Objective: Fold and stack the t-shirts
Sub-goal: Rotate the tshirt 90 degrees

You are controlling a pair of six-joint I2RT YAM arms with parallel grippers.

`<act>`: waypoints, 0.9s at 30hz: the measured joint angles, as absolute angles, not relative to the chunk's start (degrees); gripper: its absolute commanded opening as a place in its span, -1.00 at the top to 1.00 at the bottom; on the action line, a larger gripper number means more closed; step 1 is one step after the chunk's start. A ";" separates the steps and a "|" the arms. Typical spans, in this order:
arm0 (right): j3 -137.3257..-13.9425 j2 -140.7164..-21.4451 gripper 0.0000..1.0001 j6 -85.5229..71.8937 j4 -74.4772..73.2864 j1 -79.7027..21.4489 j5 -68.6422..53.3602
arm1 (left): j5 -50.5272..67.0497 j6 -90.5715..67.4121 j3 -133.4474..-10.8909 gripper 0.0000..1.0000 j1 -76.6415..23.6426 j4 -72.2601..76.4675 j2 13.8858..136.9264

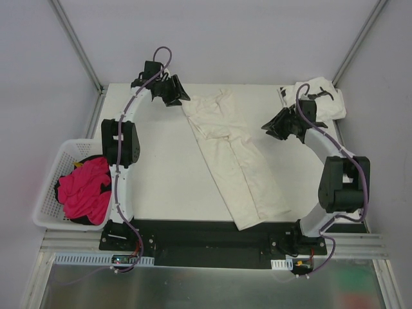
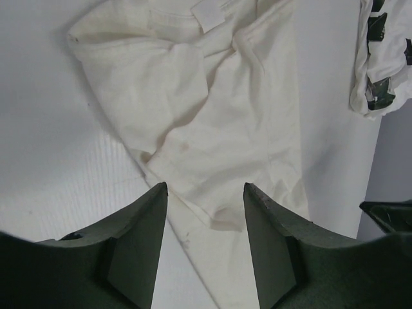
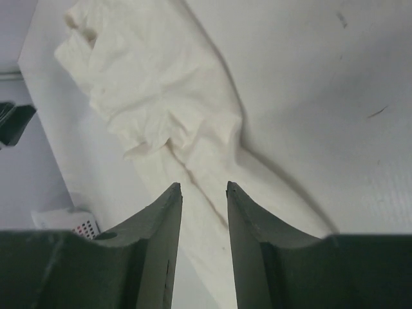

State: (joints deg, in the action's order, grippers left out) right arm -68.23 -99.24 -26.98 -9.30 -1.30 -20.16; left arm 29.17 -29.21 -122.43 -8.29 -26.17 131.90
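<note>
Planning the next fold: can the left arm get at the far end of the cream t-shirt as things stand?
Probably yes. The left gripper is open and empty, right beside the far end of the cream t-shirt, with nothing between them.

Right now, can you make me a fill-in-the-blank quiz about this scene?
The bunched cloth in the white plastic basket is ____.
The white black-printed cloth t-shirt lies at the white table's far ____ corner.
The left claw stands ____, nothing between its jaws, beside the long cream-white cloth t-shirt.
Missing words: pink, right, open.
</note>
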 measured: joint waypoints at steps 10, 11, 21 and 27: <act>-61.54 -85.19 0.25 -27.57 -8.86 -1.50 -24.67 | 30.52 -38.76 -116.09 0.01 -8.34 -22.59 136.88; -61.54 -84.49 0.25 -27.53 -8.93 -1.32 -24.99 | 30.48 -39.44 -115.57 0.02 -8.34 -22.24 136.88; -55.35 -76.82 0.25 -26.85 -12.40 -1.21 -28.60 | 29.54 -43.94 -115.33 0.01 -9.04 -17.06 138.56; -54.76 -72.01 0.24 -25.32 -16.78 -1.50 -29.47 | 29.50 -46.17 -117.86 0.01 -9.08 -15.75 142.52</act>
